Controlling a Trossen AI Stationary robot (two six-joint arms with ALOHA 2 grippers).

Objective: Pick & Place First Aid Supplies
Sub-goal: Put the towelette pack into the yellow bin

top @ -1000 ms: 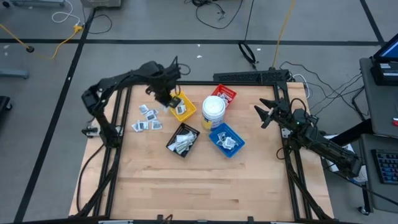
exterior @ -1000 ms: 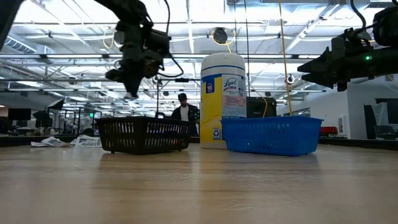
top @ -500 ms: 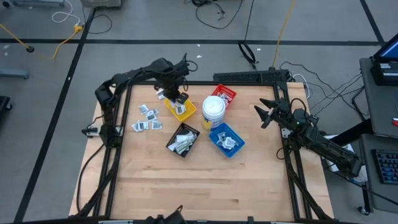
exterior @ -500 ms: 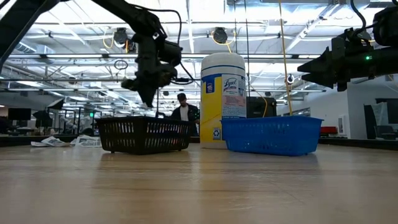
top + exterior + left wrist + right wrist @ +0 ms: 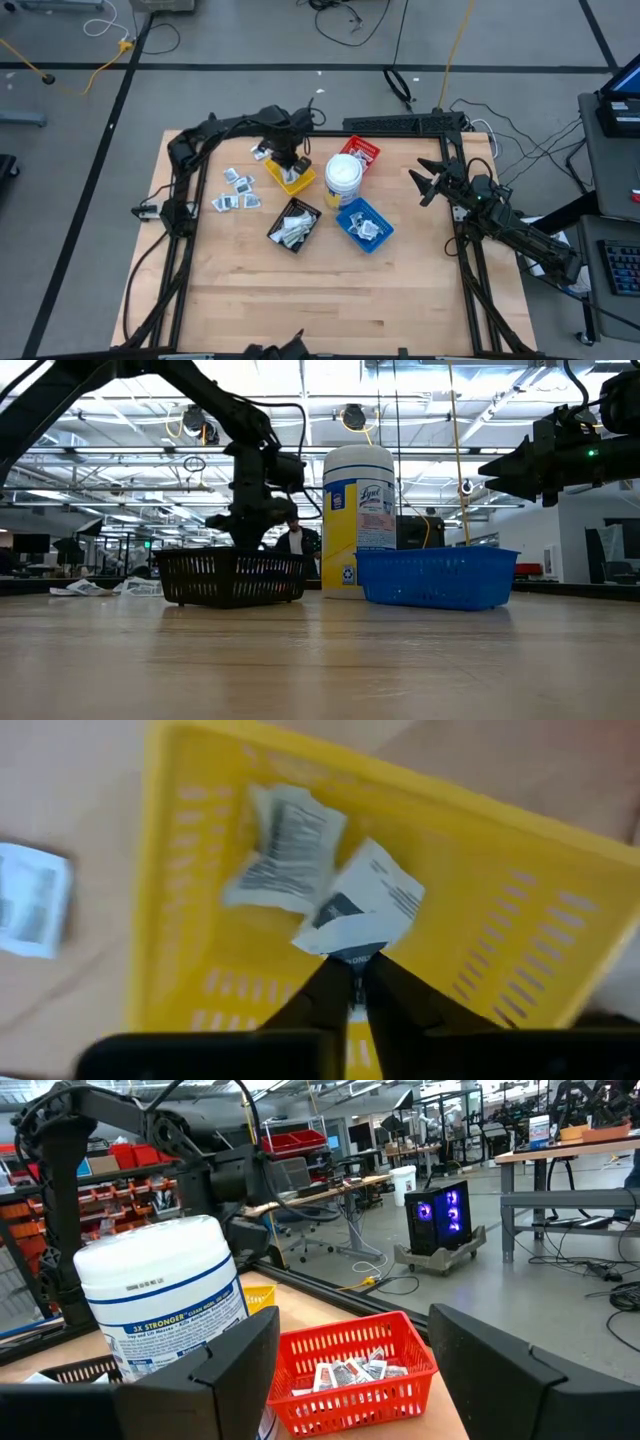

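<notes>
We see the left gripper [image 5: 352, 982] reaching down over the yellow tray [image 5: 520, 910], its fingers pinched on a small white packet [image 5: 362, 912] just above the tray floor. The right gripper [image 5: 428, 181], fingers spread, waits well right of the tray.

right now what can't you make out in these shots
- Print on the packet pinched by the left gripper: blurred in the left wrist view.
- Yellow tray contents: covered by that arm in the high view.
- Black tray contents: mesh wall hides them in the low view.
- Loose packets: too small to read.
</notes>
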